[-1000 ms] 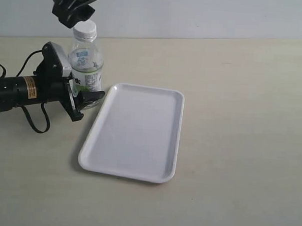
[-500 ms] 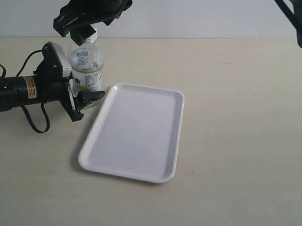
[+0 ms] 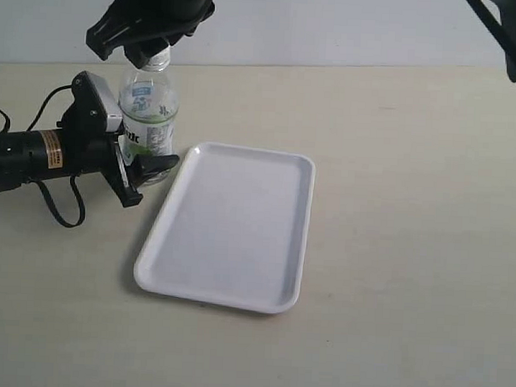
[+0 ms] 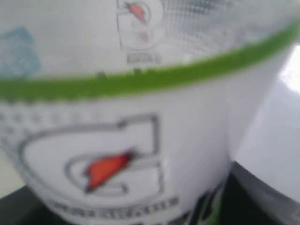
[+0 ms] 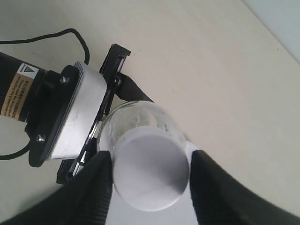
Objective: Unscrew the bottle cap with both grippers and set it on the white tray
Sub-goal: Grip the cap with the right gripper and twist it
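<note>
Right hand [image 5: 151,185] straddles the cap [image 5: 150,168] — pinching it or not, unclear — left hand [image 3: 133,147] clamps the bottle [image 3: 148,112]; next: squeeze, unscrew.

The clear plastic bottle [image 3: 148,124], wrapped in a white-and-green label, stands upright on the worktop [image 3: 411,209] just beside the white tray [image 3: 230,235], at ten o'clock from the tray's middle. Its lower body is clamped by the left tool [image 3: 148,161], which reaches in from nine o'clock. The round white bottle cap [image 5: 151,174] sits on the neck, with the black right tool [image 3: 150,45] over it from twelve o'clock and its fingers [image 5: 96,187] pressed to opposite sides, while the glossy, round-cornered, low-rimmed tray lies flat.
</note>
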